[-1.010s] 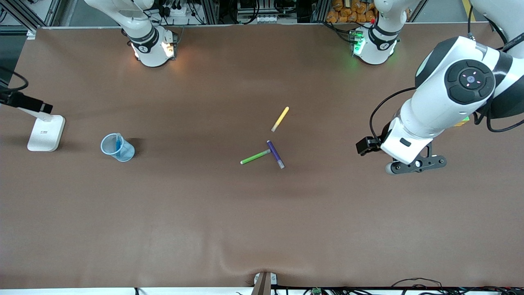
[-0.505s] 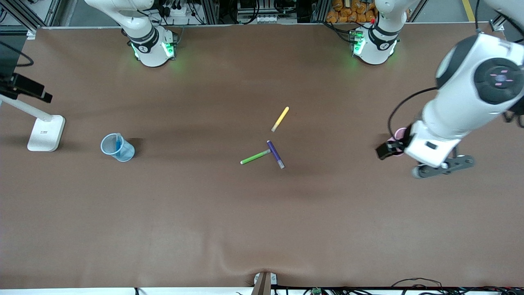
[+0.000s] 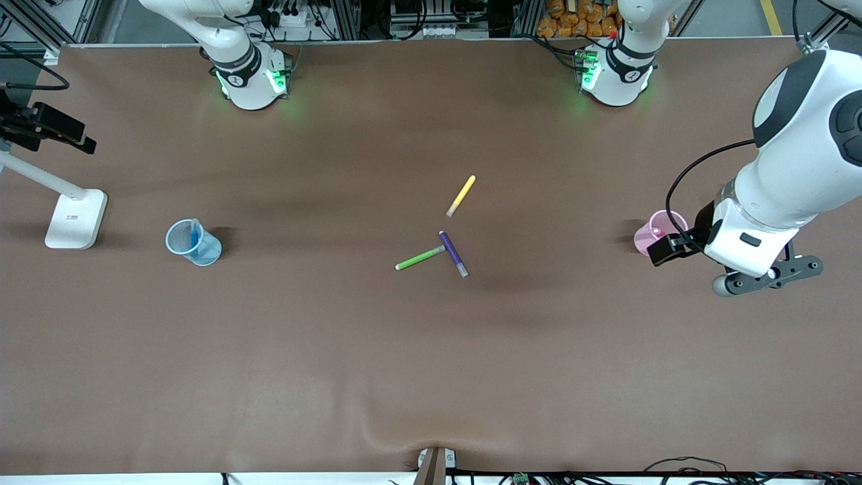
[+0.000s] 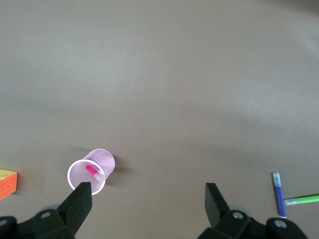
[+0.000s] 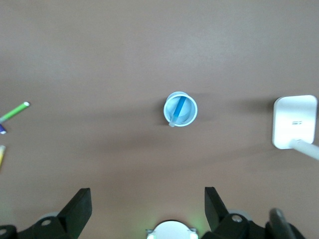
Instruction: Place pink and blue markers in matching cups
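Markers look sorted from where we sit: the blue marker leans inside the light blue cup toward the right arm's end of the surface, and the pink marker sits in the pink cup toward the left arm's end. The left gripper hangs over bare surface just beside the pink cup, jaws spread wide with nothing between them. The right gripper is high above the blue cup's area, jaws also apart and empty; in the front view we can see it at the left edge. We reckon the job is basically done and both arms just need to clear out. If we had to handle these again: the pens look light, stiff and a bit slick, so we'd pinch mid-barrel across the width. The cups look thin and tippy, narrow base, so we'd avoid nudging a rim. Leftover green pen, purple pen and yellow pen lie mid-surface, green touching purple. An orange cube sits near the pink cup.
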You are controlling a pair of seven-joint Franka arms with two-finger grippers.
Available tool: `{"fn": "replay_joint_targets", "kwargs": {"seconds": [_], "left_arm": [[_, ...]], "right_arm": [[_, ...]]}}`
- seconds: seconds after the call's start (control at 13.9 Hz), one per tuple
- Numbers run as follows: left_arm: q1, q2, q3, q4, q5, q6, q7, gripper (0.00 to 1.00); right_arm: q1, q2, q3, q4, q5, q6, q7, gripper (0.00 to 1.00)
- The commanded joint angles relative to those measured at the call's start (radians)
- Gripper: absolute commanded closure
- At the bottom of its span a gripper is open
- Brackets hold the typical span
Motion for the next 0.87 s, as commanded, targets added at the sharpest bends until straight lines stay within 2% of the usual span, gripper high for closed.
{"fn": "replay_joint_targets", "kwargs": {"seconds": [0.0,0.29,0.43,0.65,0.72,0.79], "left_arm": [[0.007,-0.027,-0.003,0.002,0.008,-0.021,0.012,0.0],[0.051,-0.063,-0.006,0.004,-0.004,-0.041,0.119,0.0],[0.048,-0.073,-0.006,0.005,-0.004,-0.053,0.121,0.0],[0.027,-0.137,0.018,0.005,-0.009,-0.056,0.133,0.0],[-0.007,-0.163,0.079,0.004,-0.033,-0.056,0.168,0.0],[-0.069,-0.233,0.2,-0.001,-0.114,-0.054,0.202,0.0]], "right_arm": [[0.017,-0.034,0.005,-0.036,-0.044,0.019,-0.054,0.0],[0.017,-0.031,0.004,-0.031,-0.054,0.022,-0.054,0.0],[0.016,-0.033,0.002,-0.031,-0.041,0.043,-0.054,0.0],[0.01,-0.033,-0.001,-0.034,-0.04,0.065,-0.053,0.0],[0.011,-0.034,-0.001,-0.034,-0.04,0.063,-0.053,0.0],[0.013,-0.034,-0.001,-0.034,-0.04,0.062,-0.053,0.0]]}}
